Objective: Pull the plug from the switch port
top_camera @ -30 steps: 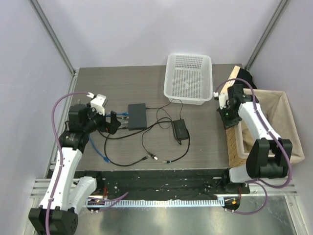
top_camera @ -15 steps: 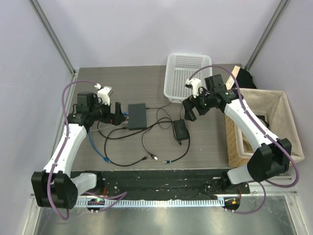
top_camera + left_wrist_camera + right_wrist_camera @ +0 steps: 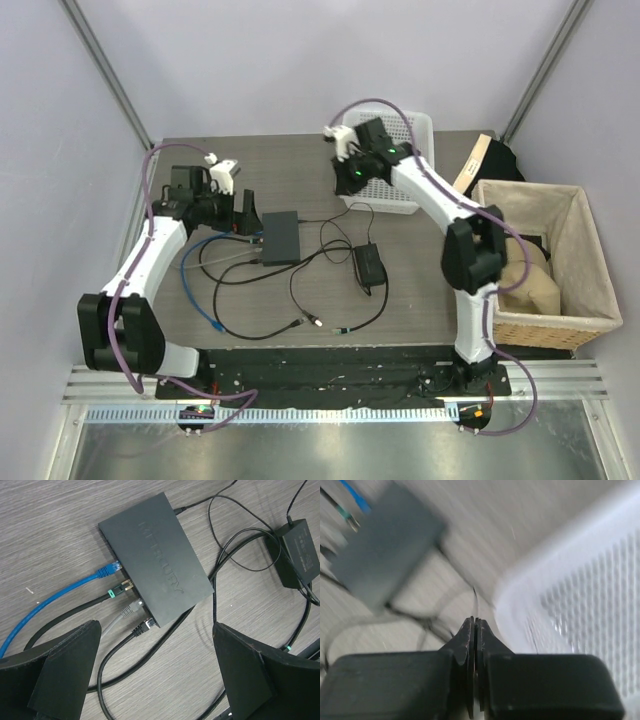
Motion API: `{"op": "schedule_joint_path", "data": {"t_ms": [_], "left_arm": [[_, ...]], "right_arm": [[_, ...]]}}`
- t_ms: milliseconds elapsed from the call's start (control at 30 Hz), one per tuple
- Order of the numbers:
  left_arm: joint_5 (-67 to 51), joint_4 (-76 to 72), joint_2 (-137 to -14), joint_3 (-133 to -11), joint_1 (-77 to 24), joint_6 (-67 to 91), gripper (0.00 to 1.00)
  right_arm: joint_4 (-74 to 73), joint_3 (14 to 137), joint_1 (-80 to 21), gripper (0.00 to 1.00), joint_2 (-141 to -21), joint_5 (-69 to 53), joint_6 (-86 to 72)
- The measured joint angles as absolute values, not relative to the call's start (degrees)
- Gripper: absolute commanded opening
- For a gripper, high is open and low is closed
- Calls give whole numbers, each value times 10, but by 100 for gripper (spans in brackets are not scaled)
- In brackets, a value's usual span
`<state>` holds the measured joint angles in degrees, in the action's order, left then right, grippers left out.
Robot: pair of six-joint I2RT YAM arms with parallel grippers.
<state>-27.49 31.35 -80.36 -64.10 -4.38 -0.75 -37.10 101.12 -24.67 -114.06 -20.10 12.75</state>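
Approach step, I judge: the left gripper (image 3: 156, 647), spread wide, hovers just beside the port edge of the network switch (image 3: 155, 570), where four plugs (image 3: 131, 609) sit (the blue plug (image 3: 111, 570) outermost). The next move calls for pinching one plug only. The right gripper (image 3: 475, 626), pressed together, is well apart from the switch.

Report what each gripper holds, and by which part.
Nothing is held. The left gripper hangs open over the plugs; the right gripper is shut with nothing in it, beside the white basket.
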Motion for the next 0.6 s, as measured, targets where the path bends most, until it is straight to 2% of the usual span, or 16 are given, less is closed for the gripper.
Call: {"op": "schedule_joint_path", "data": {"t_ms": [100,167,400,600], "left_arm": [[-275,312,-813,-645,-44,-7,100],[-275,312,-823,-655,-44,-5,100],[-256,311,-843,-688,-44,22,100],[-253,311,-851,-690,-44,43,100]], "right_arm": [[-340,1170,-293,1,-1242,-179,96],[-310,1227,-316,1,-1291,-138,64],[-271,1250,-317,1,-1386,38,-29],[-261,1209,-286,1,-1378,107,-22]]}}
